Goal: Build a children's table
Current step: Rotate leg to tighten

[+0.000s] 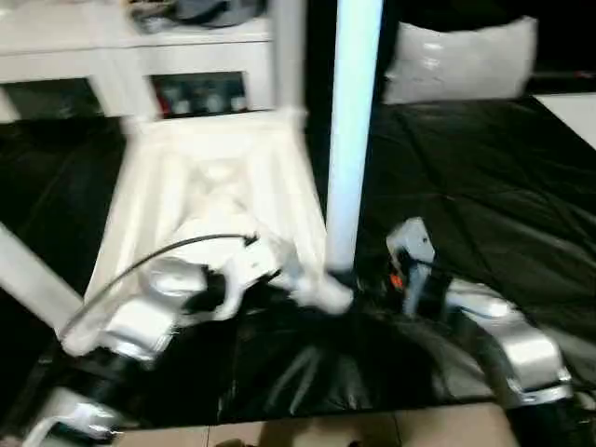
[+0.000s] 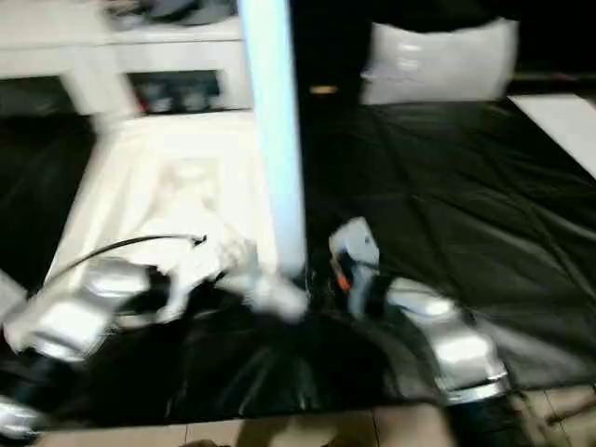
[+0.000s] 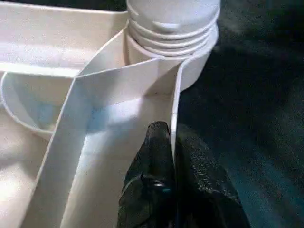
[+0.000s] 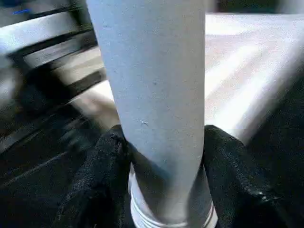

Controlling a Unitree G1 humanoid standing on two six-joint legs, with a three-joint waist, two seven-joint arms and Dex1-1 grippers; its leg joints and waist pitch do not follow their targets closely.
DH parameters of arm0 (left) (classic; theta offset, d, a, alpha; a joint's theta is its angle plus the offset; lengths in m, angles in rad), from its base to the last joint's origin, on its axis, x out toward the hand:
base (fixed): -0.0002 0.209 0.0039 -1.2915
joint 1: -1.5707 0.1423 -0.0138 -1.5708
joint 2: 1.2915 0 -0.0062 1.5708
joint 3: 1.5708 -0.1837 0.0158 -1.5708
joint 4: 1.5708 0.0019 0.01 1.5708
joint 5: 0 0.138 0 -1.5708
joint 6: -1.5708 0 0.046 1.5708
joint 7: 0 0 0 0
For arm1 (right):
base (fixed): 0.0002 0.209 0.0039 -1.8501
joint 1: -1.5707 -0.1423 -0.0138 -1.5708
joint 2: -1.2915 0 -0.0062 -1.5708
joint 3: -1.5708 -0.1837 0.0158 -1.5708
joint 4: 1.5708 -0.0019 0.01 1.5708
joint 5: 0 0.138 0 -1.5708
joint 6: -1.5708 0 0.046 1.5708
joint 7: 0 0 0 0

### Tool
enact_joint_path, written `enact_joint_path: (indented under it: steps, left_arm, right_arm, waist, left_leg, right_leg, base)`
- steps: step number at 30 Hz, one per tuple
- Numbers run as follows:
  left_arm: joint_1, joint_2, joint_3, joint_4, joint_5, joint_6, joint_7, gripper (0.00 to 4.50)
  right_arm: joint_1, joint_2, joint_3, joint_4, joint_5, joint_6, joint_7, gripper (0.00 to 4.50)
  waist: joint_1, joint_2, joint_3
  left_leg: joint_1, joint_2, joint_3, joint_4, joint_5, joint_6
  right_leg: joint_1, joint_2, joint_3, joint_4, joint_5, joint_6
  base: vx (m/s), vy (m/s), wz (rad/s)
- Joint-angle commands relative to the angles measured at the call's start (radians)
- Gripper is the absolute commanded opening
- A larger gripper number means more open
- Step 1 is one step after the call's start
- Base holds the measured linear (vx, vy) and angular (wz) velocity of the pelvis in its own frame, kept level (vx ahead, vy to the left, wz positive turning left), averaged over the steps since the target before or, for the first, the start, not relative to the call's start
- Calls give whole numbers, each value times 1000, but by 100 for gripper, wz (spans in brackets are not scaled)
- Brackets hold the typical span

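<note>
Black sheeting [image 1: 484, 186] covers the floor where the white table top [image 1: 205, 186] lies upside down, and the left gripper [image 3: 173, 156] pinches its rim and moves it along while the right gripper [image 4: 164, 175] hugs the upright leg [image 1: 352, 140] to fit it into the corner socket [image 3: 194, 71].

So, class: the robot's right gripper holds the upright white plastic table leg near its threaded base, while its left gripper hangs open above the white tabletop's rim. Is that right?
Not quite. The left gripper is not open above it: the left wrist view shows its black fingers shut on the white tabletop's rim. The right gripper does hold the upright white plastic table leg near its threaded base.
</note>
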Motion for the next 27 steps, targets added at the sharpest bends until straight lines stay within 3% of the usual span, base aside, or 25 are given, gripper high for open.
enact_joint_path:
  steps: [1, 2, 3, 5, 6, 7, 10, 12, 15, 18, 19, 20, 22, 23, 25, 27]
  left_arm:
    - [-11, -56, -33, -6, -15, 20, 76, 0]
    - [-31, -117, -29, 13, 9, 42, 152, 0]
    - [-31, -117, -29, 13, 9, 42, 152, 0]
    - [-39, -135, -28, 19, 16, 49, 176, 0]
    - [-57, -162, -40, 34, 41, 60, 212, 0]
    - [-76, -189, -53, 48, 65, 79, 242, 0]
    - [-98, -210, -73, 64, 101, 100, 267, 0]
    - [-101, -211, -77, 67, 107, 103, 267, 0]
    - [-92, -144, -87, 57, 106, 58, 183, 0]
    - [-83, -109, -91, 48, 96, 27, 132, 0]
    - [-78, -96, -90, 46, 91, 13, 111, 0]
    - [-68, -66, -88, 41, 82, -10, 63, 0]
    - [-59, -38, -93, 40, 74, -53, 6, 0]
    - [-47, 4, -103, 44, 60, -121, -79, 0]
    - [-45, 47, -122, 60, 51, -194, -149, 0]
    - [-46, 76, -127, 73, 30, -242, -221, 0]
  right_arm:
    - [-1, 39, 101, 14, 6, 40, -3, 193]
    - [-15, 103, 95, 39, -22, 49, -100, 193]
    - [-15, 103, 95, 39, -22, 49, -100, 193]
    - [-19, 121, 95, 46, -31, 51, -128, 193]
    - [-33, 164, 95, 66, -50, 57, -194, 193]
    - [-46, 206, 100, 83, -81, 65, -264, 193]
    - [-49, 245, 112, 86, -130, 65, -327, 193]
    - [-44, 248, 114, 80, -135, 64, -330, 249]
    - [30, 177, 45, 9, -75, -13, -242, 272]
    - [45, 128, 25, -10, -53, -42, -178, 300]
    - [48, 105, 16, -15, -46, -52, -150, 317]
    - [53, 55, -3, -27, -30, -73, -82, 317]
    - [53, 15, -17, -32, -20, -82, -26, 337]
    - [48, -47, -34, -32, 2, -93, 67, 346]
    - [42, -113, -32, -28, 24, -103, 153, 362]
    - [28, -181, -11, -11, 23, -122, 240, 372]
  waist:
    - [-1, -15, -25]
    - [-2, -9, -23]
    - [-8, -9, -22]
    - [-5, -9, -26]
    - [-4, 0, -23]
    - [-9, -4, -20]
    - [-9, 6, -22]
    - [-9, 5, -22]
    - [-1, 9, -30]
    - [6, 8, -38]
    - [8, 10, -45]
    - [9, 5, -47]
    - [15, 6, -52]
    - [19, 3, -54]
    - [25, 3, -55]
    - [35, -2, -55]
  left_leg:
    - [1, 45, -37, -93, -346, -10]
    - [-3, 45, -36, -96, -336, -2]
    - [-2, 45, -32, -97, -334, 0]
    - [-1, 45, -31, -95, -309, 5]
    - [-2, 46, -32, -97, -306, 7]
    - [-5, 45, -30, -100, -318, 1]
    - [-3, 47, -30, -101, -312, -10]
    - [-3, 47, -30, -101, -315, -8]
    - [-3, 50, -26, -101, -283, 8]
    - [-8, 49, -21, -94, -193, 37]
    - [-10, 49, -21, -87, -116, 61]
    - [-12, 48, -21, -83, -92, 73]
    - [-14, 49, -21, -76, -38, 110]
    - [-16, 48, -21, -73, -12, 131]
    - [-15, 48, -18, -67, -1, 167]
    - [-9, 53, -16, -66, -9, 170]
  right_leg:
    - [13, -82, 46, -116, -584, -99]
    - [15, -79, 46, -114, -556, -103]
    - [9, -74, 44, -115, -535, -111]
    - [12, -76, 47, -114, -502, -116]
    - [12, -75, 47, -112, -482, -121]
    - [10, -72, 46, -113, -474, -126]
    - [12, -73, 48, -111, -422, -131]
    - [14, -72, 48, -109, -397, -137]
    - [24, -75, 50, -108, -325, -146]
    - [34, -74, 48, -94, -170, -182]
    - [42, -74, 43, -83, -56, -214]
    - [46, -75, 42, -79, -14, -223]
    - [52, -76, 40, -69, 88, -250]
    - [56, -76, 38, -63, 135, -260]
    - [53, -75, 36, -59, 159, -263]
    - [47, -76, 37, -59, 126, -270]
  base:
    - [0, 0, 0]
    - [0, 0, 0]
    - [0, 0, 0]
    - [0, 0, 0]
    - [0, 0, 0]
    - [0, 0, 0]
    - [0, 0, 0]
    - [0, 0, 0]
    - [0, 0, 0]
    - [0, 0, 0]
    - [0, 0, 0]
    - [0, 0, 0]
    - [0, 0, 0]
    - [0, 0, 0]
    - [0, 0, 0]
    - [0, 0, 0]
